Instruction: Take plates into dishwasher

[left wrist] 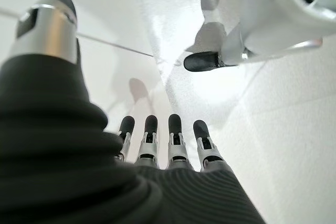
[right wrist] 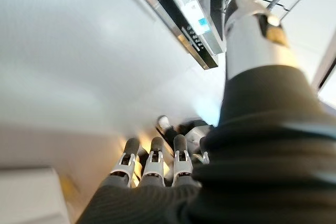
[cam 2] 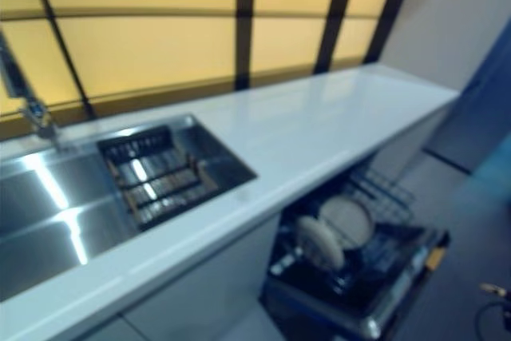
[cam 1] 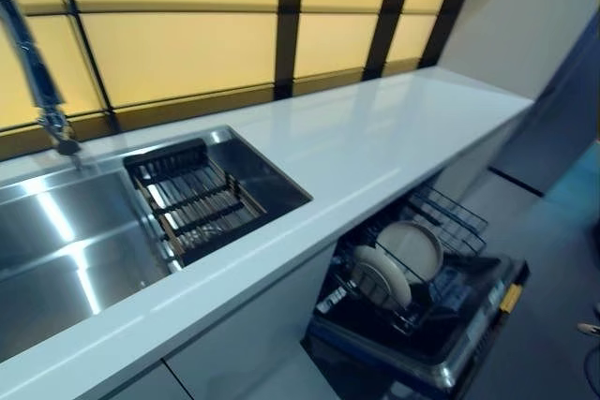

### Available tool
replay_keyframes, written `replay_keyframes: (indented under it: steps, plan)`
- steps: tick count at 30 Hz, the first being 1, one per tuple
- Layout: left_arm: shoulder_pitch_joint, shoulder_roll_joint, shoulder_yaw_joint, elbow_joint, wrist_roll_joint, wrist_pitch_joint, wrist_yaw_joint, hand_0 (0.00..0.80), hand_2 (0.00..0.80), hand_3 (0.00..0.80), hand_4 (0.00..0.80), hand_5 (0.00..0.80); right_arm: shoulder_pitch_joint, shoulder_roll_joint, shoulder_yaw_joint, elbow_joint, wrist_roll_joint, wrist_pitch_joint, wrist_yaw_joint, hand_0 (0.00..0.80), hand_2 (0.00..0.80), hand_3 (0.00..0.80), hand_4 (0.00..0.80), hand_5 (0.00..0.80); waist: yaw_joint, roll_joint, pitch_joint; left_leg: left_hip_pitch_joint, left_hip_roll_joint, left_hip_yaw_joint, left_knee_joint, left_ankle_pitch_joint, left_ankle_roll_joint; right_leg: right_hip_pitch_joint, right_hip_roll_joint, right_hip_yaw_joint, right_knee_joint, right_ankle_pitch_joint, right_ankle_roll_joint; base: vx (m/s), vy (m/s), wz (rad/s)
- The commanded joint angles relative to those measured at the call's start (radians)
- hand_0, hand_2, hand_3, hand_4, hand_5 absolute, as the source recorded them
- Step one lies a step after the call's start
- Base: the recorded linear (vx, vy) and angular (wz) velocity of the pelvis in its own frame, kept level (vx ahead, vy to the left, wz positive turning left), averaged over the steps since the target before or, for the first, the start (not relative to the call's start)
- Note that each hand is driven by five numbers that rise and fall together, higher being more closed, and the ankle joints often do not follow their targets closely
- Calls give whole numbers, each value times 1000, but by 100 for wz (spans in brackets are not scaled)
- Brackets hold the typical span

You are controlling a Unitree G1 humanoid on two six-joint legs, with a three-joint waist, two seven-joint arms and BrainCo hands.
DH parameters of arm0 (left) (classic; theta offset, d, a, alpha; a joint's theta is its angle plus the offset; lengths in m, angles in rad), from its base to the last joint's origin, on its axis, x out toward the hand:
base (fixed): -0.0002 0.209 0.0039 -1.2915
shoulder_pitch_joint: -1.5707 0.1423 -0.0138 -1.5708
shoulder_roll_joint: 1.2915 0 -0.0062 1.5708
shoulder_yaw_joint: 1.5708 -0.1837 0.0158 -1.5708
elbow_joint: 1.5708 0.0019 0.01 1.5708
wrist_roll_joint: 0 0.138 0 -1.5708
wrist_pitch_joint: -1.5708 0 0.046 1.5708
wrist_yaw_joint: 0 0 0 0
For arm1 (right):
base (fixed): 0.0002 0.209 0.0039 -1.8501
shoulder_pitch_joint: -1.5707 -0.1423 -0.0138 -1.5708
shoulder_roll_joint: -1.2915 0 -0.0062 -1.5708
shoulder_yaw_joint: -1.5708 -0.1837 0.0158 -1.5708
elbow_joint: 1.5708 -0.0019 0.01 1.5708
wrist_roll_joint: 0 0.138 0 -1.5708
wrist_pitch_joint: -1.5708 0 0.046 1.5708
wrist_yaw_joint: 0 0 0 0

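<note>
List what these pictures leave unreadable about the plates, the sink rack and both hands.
- Plates in the dishwasher rack: the counter hides the rack's inner part, so a full count is impossible.
- Sink rack: no plate visible; right eye view too blurred to confirm.
- Left hand, right hand: absent from both eye views; their positions stay unclear.

Counter (cam 1: 375, 138) top bare, open passage along it. Sink (cam 1: 66, 250) holds a drying rack (cam 1: 192, 199); faucet (cam 1: 37, 81) stands behind. Dishwasher rack (cam 1: 422, 259) pulled out below, two plates (cam 1: 398, 264) upright in it, wire slots beside them free.
</note>
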Motion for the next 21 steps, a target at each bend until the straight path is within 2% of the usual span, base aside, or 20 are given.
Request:
replay_keyframes:
  steps: [1,3,5,6,7,8,9,10,13,16,19,20,21]
  plan:
    - [-24,29,21,48,-6,11,18,0,0,0,0,0,-63,-16,15,-12,57,-68,-10,0,0,0,0,0,83,-45,-37,-51,-92,-112,124,-68,52,161,-198,18,44,58,13,-242,-366,-18]
    - [-37,33,15,59,-12,10,25,0,0,0,0,0,-69,28,24,38,77,-84,-12,0,0,0,0,0,120,-63,-48,-107,-67,-126,166,-63,48,235,-230,15,1,65,20,-231,-509,-28]
    - [-49,38,16,65,-7,4,31,0,0,0,0,0,-69,73,31,55,108,-61,-14,0,0,0,0,0,135,-81,-48,-143,-19,-150,201,-57,23,265,-262,-3,-77,52,37,-186,-634,-36]
    - [-56,46,15,62,-11,4,36,0,0,0,0,0,-76,91,44,54,126,-50,-22,0,0,0,0,0,130,-90,-36,-153,6,-170,216,-60,11,239,-257,20,-80,54,44,-150,-608,-52]
    - [-63,57,21,66,-10,-4,37,0,0,0,0,0,-76,102,47,54,131,-34,-13,0,0,0,0,0,133,-91,-28,-174,42,-178,235,-49,0,240,-239,23,-70,-1,51,-136,-554,-49]
    - [-71,64,28,73,-12,-15,36,0,0,0,0,0,-73,107,54,60,136,-24,-5,0,0,0,0,0,140,-90,-21,-200,87,-183,252,-29,-22,252,-217,7,-73,-81,52,-118,-402,-25]
    - [-76,66,30,75,-12,-17,37,0,0,0,0,0,-71,107,53,67,135,-26,3,0,0,0,0,0,138,-89,-18,-210,101,-186,260,-23,-30,258,-202,1,-75,-112,51,-114,-344,-8]
    - [-87,57,34,75,-28,-28,50,0,0,0,0,0,-56,102,46,90,156,-21,42,0,0,0,0,0,140,-87,-14,-233,127,-189,278,-2,-52,283,-178,-26,-98,-165,51,-102,-241,1]
    - [-84,7,36,58,-29,-46,46,0,0,0,0,0,-19,122,12,97,225,-5,67,0,0,0,0,0,137,-75,-6,-243,145,-180,235,67,-92,311,-151,-53,-141,-182,41,-137,-161,26]
    - [-70,-36,38,65,-14,-74,39,0,0,0,0,0,-15,149,8,59,271,10,85,0,0,0,0,0,127,-62,-9,-205,145,-151,146,112,-101,334,-145,-61,-162,-192,33,-75,-49,33]
    - [-63,-39,39,68,-11,-73,44,0,0,0,0,0,-22,161,15,58,281,14,119,0,0,0,0,0,124,-46,-23,-184,146,-144,100,140,-115,339,-141,-70,-158,-211,29,-56,-42,-9]
    - [-62,-38,40,66,-10,-73,45,0,0,0,0,0,-23,164,17,61,282,11,125,0,0,0,0,0,127,-43,-25,-183,147,-147,93,144,-116,340,-140,-72,-150,-220,29,-95,-88,-5]
    - [-60,-32,41,60,-4,-70,48,0,0,0,0,0,-25,175,23,69,284,14,148,0,0,0,0,0,137,-28,-27,-183,148,-165,80,154,-116,340,-132,-75,-105,-262,24,-64,-78,1]
